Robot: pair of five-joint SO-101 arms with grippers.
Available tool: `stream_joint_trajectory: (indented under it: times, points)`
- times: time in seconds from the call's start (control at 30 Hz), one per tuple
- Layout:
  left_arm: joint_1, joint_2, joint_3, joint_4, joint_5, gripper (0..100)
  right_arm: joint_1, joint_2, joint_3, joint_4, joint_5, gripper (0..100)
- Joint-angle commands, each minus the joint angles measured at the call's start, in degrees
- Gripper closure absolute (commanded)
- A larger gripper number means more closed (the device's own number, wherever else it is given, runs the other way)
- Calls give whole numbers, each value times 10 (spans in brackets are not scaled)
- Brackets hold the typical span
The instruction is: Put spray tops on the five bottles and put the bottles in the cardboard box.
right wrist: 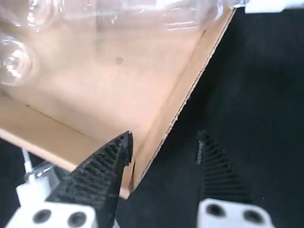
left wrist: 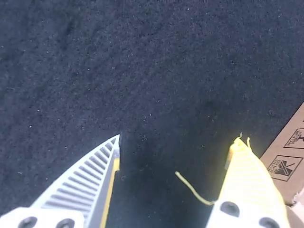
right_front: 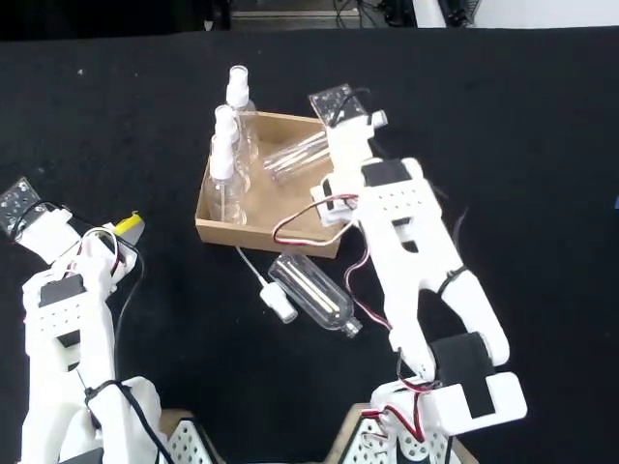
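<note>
The cardboard box (right_front: pixel 311 237) sits mid-table. Three capped bottles stand upright along its left side (right_front: pixel 238 97) (right_front: pixel 225 130) (right_front: pixel 222 188). Another clear bottle (right_front: pixel 295 155) lies inside, its white spray top (right wrist: pixel 263 4) over the right wall. One uncapped bottle (right_front: pixel 311 290) lies on the cloth in front of the box, with a loose spray top (right_front: pixel 278 302) beside it. My right gripper (right wrist: pixel 164 142) (right_front: pixel 334 198) is open and straddles the box's right wall (right wrist: pixel 190 90) near the front corner. Far left of the box, my left gripper (left wrist: pixel 175 142) (right_front: pixel 126 227) is open over bare cloth.
Black cloth covers the whole table (right_front: pixel 503 126). A corner of the box (left wrist: pixel 285 156) shows beside my left gripper's yellow finger. Red and white cables (right_front: pixel 300 224) hang from the right arm over the box's front wall.
</note>
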Motion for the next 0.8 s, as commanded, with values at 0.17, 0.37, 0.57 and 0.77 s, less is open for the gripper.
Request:
stream_joint_trajectory:
  times: [0.17,0.37,0.57,0.77]
  points:
    - [-7,-6,-15,-13,-12,661,-19,-202,28,85,-4,800]
    - [-7,-6,-15,-13,-12,661,-114,-339,154,85,-3,801]
    - [-7,-6,-15,-13,-12,661,-204,-408,220,82,-2,801]
    - [-8,-7,-15,-13,-12,661,-270,-419,300,5,-8,801]
